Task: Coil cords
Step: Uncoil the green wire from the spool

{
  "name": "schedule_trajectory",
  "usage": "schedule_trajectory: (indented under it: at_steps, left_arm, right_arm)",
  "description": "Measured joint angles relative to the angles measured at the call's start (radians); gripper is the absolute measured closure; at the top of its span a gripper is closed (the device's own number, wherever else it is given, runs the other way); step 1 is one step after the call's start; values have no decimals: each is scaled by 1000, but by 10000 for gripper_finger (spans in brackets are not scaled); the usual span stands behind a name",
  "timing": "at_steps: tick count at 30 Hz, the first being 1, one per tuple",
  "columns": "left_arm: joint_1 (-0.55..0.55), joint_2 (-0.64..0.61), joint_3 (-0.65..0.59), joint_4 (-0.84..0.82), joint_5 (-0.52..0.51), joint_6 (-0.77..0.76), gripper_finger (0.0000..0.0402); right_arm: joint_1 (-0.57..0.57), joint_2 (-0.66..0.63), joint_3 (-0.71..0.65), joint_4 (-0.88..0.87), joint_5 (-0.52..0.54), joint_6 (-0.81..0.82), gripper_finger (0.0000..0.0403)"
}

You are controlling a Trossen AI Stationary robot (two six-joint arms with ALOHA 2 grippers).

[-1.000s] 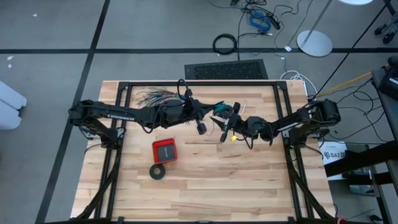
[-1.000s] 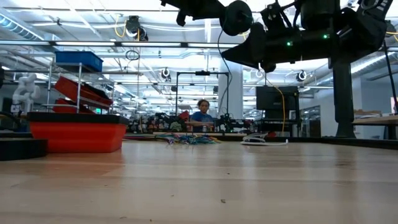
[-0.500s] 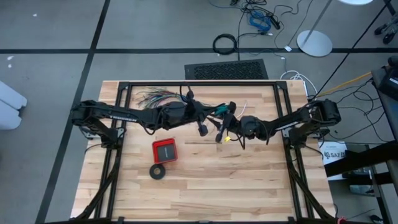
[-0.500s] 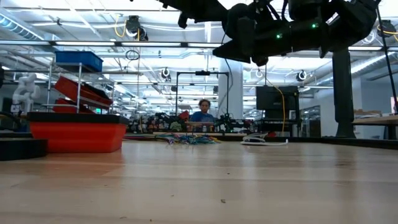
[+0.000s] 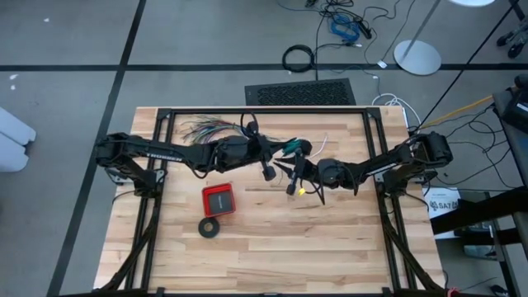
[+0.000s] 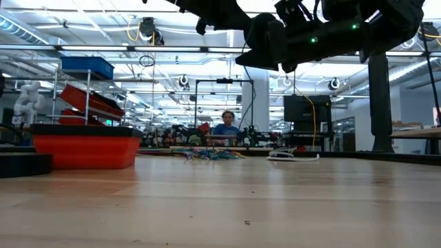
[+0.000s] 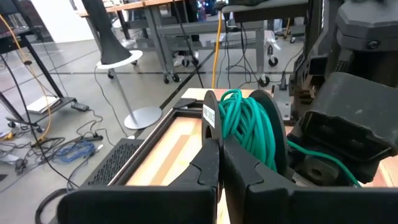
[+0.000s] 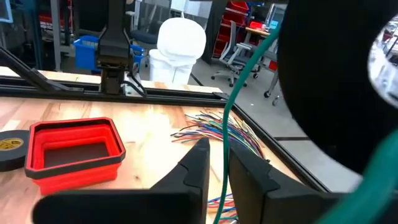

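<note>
Since a second ago, the right gripper (image 5: 290, 175) has slid further toward the left arm, and both arms now meet above the middle of the table (image 5: 346, 247). White letters run along the left arm, too small to read for sure. A small white label sits on the rim of the black spool, but its writing cannot be read. The left gripper (image 7: 221, 163) is pressed shut, and the teal-green wire (image 7: 249, 127) is wound into a coil just past its fingertips, standing on edge like a wheel. One loose end of the wire trails away from the coil toward the right arm. In the right wrist view, a strand of that wire runs between the right gripper's fingers (image 8: 199, 165), which are close together around it. The strand goes slanting up from the fingers. On the table below lie a red tray (image 5: 219, 200), a black tape ring (image 5: 209, 227) near it, and a fan of many-coloured wires (image 5: 202, 128) at the far edge. A white cord (image 6: 293, 156) lies flat at the table's far side.
</note>
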Motion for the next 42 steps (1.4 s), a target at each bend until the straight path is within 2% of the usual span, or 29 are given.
schedule_trajectory:
  at_steps: [9,15,24,28,32,36,39,42]
  left_arm:
    - [0,0,0,-13,-11,0,397]
    - [0,0,0,-13,-12,-1,398]
    - [1,30,0,-76,-81,44,398]
    - [1,36,0,-131,-122,59,398]
    - [1,35,0,-159,-153,70,398]
    - [-1,32,0,-147,-162,72,398]
    - [-1,32,0,-117,-162,80,398]
    - [-1,32,0,-70,-162,97,398]
  right_arm:
    - [4,0,0,-17,1,21,357]
    - [5,0,0,-6,-1,39,396]
    - [90,-13,23,66,-3,17,402]
    - [140,-63,29,49,49,-17,402]
    - [190,-166,30,-83,227,-59,402]
    - [220,-276,30,-334,403,0,403]
    - [218,-331,30,-541,439,145,403]
    - [206,-341,30,-694,415,298,403]
